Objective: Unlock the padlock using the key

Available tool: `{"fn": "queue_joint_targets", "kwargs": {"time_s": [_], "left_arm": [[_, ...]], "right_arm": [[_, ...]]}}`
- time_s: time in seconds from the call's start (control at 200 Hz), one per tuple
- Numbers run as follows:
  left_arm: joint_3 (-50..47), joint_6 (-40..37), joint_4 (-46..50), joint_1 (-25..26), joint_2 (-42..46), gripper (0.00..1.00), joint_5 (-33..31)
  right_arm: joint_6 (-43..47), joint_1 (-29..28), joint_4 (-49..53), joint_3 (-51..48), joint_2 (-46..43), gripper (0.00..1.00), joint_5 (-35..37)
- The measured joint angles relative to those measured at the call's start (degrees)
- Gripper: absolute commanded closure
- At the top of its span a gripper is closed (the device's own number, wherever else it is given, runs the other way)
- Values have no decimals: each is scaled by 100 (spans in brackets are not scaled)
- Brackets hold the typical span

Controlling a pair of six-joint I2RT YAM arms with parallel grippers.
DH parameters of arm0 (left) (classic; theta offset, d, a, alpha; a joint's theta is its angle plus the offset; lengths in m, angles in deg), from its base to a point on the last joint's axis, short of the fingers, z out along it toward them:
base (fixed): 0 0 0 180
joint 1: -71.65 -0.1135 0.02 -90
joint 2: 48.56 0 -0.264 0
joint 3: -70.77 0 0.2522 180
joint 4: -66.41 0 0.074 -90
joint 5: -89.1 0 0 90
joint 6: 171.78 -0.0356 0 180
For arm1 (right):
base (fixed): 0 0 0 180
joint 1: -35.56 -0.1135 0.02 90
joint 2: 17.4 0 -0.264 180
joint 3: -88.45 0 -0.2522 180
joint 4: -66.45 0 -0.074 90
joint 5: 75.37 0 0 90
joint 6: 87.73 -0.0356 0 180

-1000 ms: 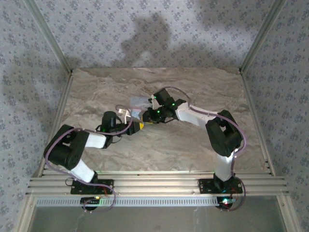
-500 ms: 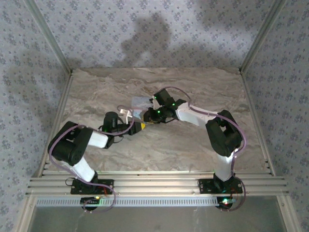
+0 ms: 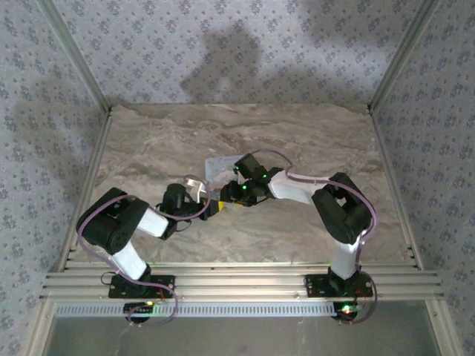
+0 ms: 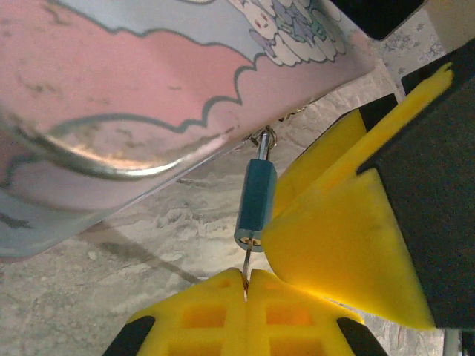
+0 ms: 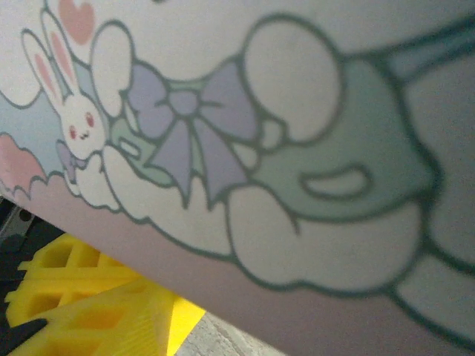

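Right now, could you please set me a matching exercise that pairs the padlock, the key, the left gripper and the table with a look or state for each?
Things:
1. padlock
2. key
3. left gripper
4. table

Descriptions:
A. marbled beige
B. yellow fingers shut on a thin metal stem
C. teal barrel
D. thin and metallic

Pairs: 1-C, 2-D, 3-B, 4-A
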Motion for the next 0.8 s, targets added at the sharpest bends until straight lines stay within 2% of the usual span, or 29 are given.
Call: {"fn": "queue_joint_targets", "kwargs": {"time_s": [0.325,0.799], "left_arm": [[2,-142,-190,39,0,100,-380],[2,-236,-256,177,-98,100,-586]], "right_arm": [[-369,-133,-2,-332,-378,42,398],[-1080,-133,-444,-693,-837,40,774]]}}
